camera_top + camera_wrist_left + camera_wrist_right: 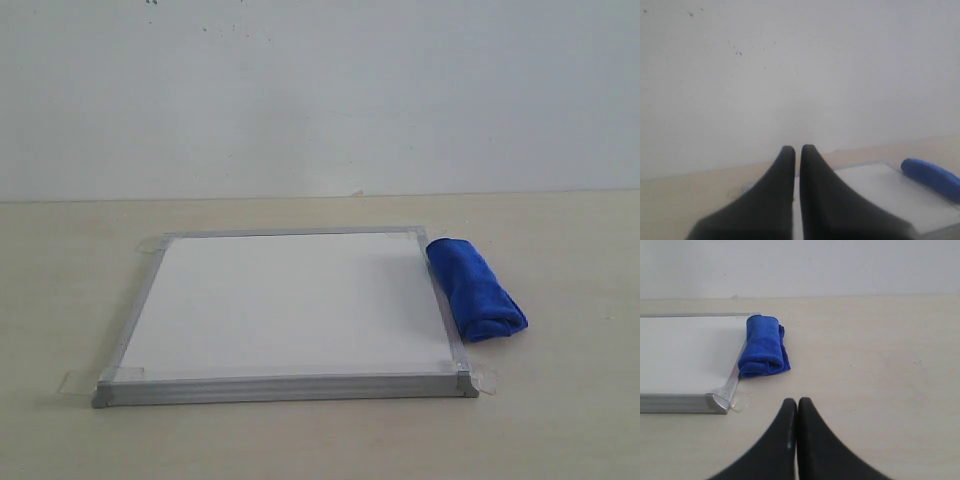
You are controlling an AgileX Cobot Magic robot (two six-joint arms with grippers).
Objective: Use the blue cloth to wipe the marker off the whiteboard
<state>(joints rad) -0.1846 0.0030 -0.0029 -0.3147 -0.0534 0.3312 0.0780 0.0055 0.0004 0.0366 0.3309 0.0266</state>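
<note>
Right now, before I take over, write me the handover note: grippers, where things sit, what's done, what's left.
Left gripper: shut, holding nothing.
Right gripper: shut, holding nothing, above bare table short of the cloth.
Blue cloth: rolled up, lying on the table against the whiteboard's right frame edge, not gripped.
Whiteboard: flat on the table, tape tabs at its corners. Its surface looks blank in all three views; no marker shows.
Done: board wiped clean, cloth put down again.
Left: nothing more to wipe.
</note>
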